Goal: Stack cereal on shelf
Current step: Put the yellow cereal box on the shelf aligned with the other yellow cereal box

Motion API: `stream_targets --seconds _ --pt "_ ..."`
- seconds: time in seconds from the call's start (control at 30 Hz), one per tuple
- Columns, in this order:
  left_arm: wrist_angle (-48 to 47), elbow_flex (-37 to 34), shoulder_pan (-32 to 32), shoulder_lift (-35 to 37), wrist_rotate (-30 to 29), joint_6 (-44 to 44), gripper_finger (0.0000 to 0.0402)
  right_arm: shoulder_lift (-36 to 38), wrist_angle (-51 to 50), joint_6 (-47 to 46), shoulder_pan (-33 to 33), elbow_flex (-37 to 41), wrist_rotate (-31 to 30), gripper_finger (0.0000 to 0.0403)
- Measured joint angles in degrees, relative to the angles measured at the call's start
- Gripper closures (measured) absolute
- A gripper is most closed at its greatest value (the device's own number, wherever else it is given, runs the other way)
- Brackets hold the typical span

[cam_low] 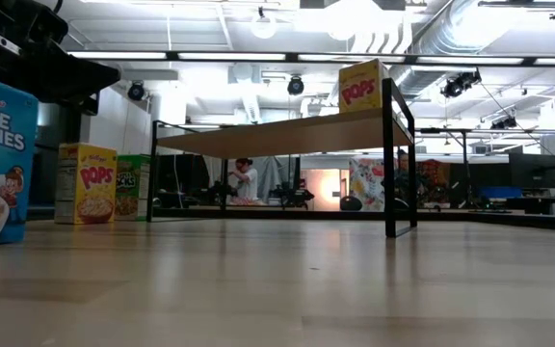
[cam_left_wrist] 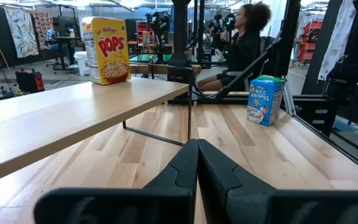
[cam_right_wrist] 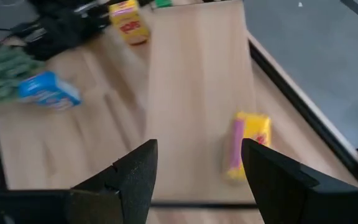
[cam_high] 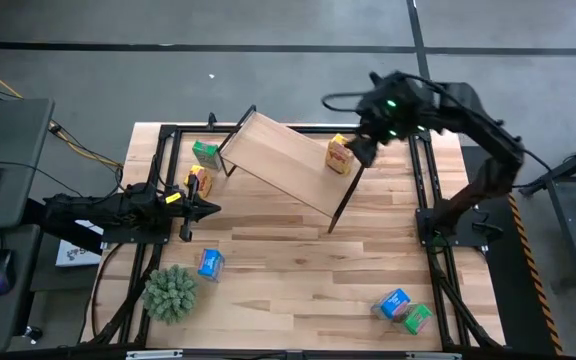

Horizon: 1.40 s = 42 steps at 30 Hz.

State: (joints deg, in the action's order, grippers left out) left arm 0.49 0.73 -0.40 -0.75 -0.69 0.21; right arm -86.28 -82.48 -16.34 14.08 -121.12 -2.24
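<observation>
The shelf [cam_high: 286,161] is a light-wood plank on black frame ends, lying at a slant across the far middle of the table. One yellow cereal box [cam_high: 339,156] stands upright on its right end, also seen in the low view [cam_low: 361,85] and the left wrist view [cam_left_wrist: 106,50]. My right gripper [cam_right_wrist: 197,168] hangs open just above and to the right of that box [cam_right_wrist: 248,144], touching nothing. My left gripper [cam_left_wrist: 196,163] is shut and empty, well above the table [cam_high: 212,209] in front of the shelf's left end.
A yellow box [cam_high: 198,180] and a green box [cam_high: 205,153] stand by the shelf's left end. A blue box [cam_high: 210,263] and a fuzzy green plant ball [cam_high: 170,292] sit near left. A blue box [cam_high: 395,303] and a green box [cam_high: 417,318] lie near right. A person sits beyond the table [cam_left_wrist: 244,43].
</observation>
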Motion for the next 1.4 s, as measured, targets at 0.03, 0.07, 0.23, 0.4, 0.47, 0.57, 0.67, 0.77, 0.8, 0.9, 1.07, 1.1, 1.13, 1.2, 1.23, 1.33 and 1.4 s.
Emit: stream_targets --seconds 0.03,0.07,0.23,0.4,0.47,0.57,0.67,0.77,0.8,0.9,1.07,1.1,1.13,1.2,1.23,1.33,1.4 --pt "0.00 0.00 0.01 0.00 0.00 0.00 0.0401 1.76 0.06 -1.52 -1.64 1.32 -1.22 0.0178" --pt "-0.01 0.00 0.02 0.00 0.00 0.00 0.0401 3.77 0.17 -3.20 -3.57 2.97 -2.70 0.0178" --pt "0.00 0.00 0.02 0.00 0.00 0.00 0.0401 15.26 4.38 -16.80 -15.92 16.75 -12.01 0.0178" --pt "0.00 0.00 0.02 0.00 0.00 0.00 0.0401 25.97 24.83 -28.91 -28.85 35.71 -18.38 0.0178" --pt "0.00 0.00 0.02 0.00 0.00 0.00 0.0401 28.44 36.87 -30.47 -32.05 42.66 -18.64 0.0178" --pt "0.00 0.00 0.02 0.00 0.00 0.00 0.0401 29.80 55.20 -29.65 -34.65 50.47 -18.38 0.0178" --pt "0.00 0.00 0.01 0.00 0.00 0.00 0.0401 29.31 69.90 -26.75 -35.47 55.56 -18.32 0.0178" --pt "0.00 0.00 0.00 0.00 -0.02 0.00 0.0401 28.38 78.39 -24.41 -34.78 57.30 -16.86 0.0178" --pt "0.00 0.00 0.02 0.00 0.00 0.00 0.0401 28.07 79.51 -24.10 -34.47 57.29 -16.32 0.0178" --pt "2.98 -0.04 -0.09 -0.03 0.38 -5.05 0.0401 27.40 80.11 -24.19 -34.31 57.28 -15.73 0.0178" --pt "27.41 -0.03 -0.09 0.02 -0.54 -30.04 0.0401 27.41 80.20 -26.08 -34.37 57.28 -15.57 0.0178" --pt "32.37 -0.02 -0.09 0.02 -1.76 -32.60 0.0401 27.41 80.19 -26.15 -34.37 57.28 -15.61 0.0178" --pt "36.97 -0.02 -0.09 0.02 -3.23 -33.91 0.0401 27.41 80.20 -26.14 -34.37 57.28 -15.77 0.0178" --pt "44.73 -0.02 -0.09 0.02 -6.28 -33.87 0.0401 27.41 80.19 -26.11 -34.37 57.28 -16.13 0.0178" --pt "48.01 -0.02 -0.09 0.02 -7.65 -33.48 0.0401 27.41 80.18 -26.15 -34.37 57.28 -16.19 0.0178" --pt "51.75 0.91 -0.09 -0.07 -12.76 -32.80 0.0401 27.41 80.19 -26.09 -34.37 57.28 -16.19 0.0178" --pt "47.75 3.71 -0.03 -1.71 -16.24 -35.09 0.0398 27.41 80.20 -26.11 -34.37 57.28 -16.19 0.0178"
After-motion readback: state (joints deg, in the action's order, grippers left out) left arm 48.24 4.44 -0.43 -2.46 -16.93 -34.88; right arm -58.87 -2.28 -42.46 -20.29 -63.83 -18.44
